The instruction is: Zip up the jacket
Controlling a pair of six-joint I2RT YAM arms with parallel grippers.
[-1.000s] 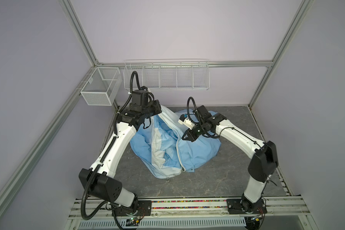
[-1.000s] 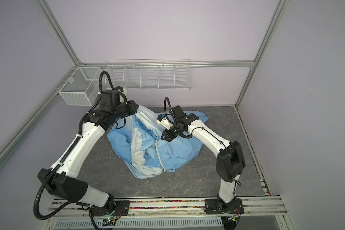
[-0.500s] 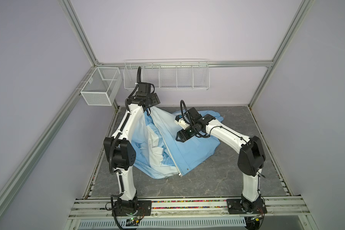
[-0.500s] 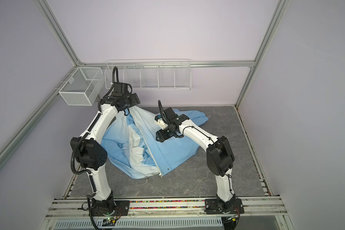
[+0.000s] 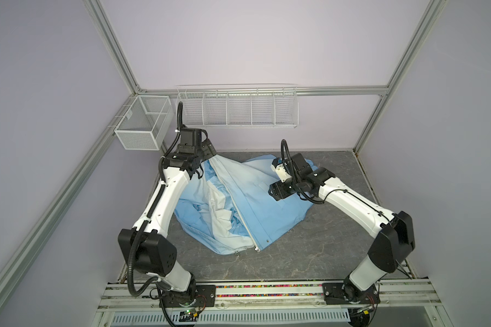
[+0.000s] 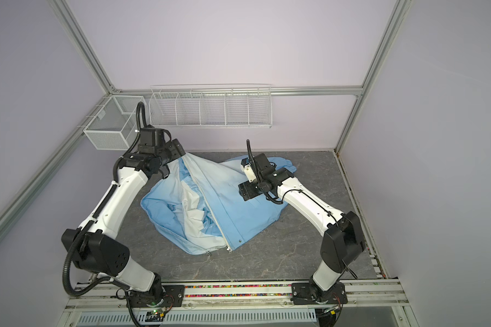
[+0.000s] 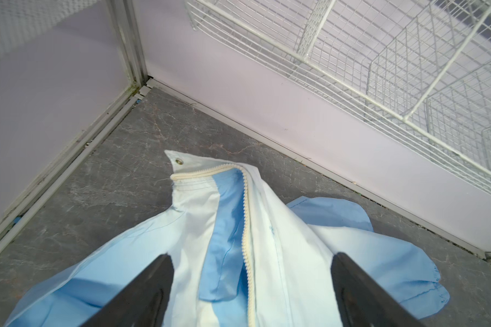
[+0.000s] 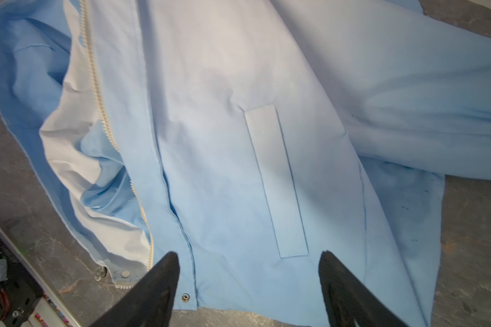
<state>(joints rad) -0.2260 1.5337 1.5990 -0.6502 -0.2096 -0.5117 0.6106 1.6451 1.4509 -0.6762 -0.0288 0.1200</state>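
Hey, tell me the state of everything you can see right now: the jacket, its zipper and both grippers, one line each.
jacket: lying crumpled on the table, front open.
zipper: unzipped, its two sides apart.
left gripper: open, over the jacket's top end, holding nothing.
right gripper: open, over the jacket's front panel, holding nothing.

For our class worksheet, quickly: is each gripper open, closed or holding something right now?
Left gripper: open, jaws wide over the jacket, holding nothing.
Right gripper: open over the jacket, holding nothing.
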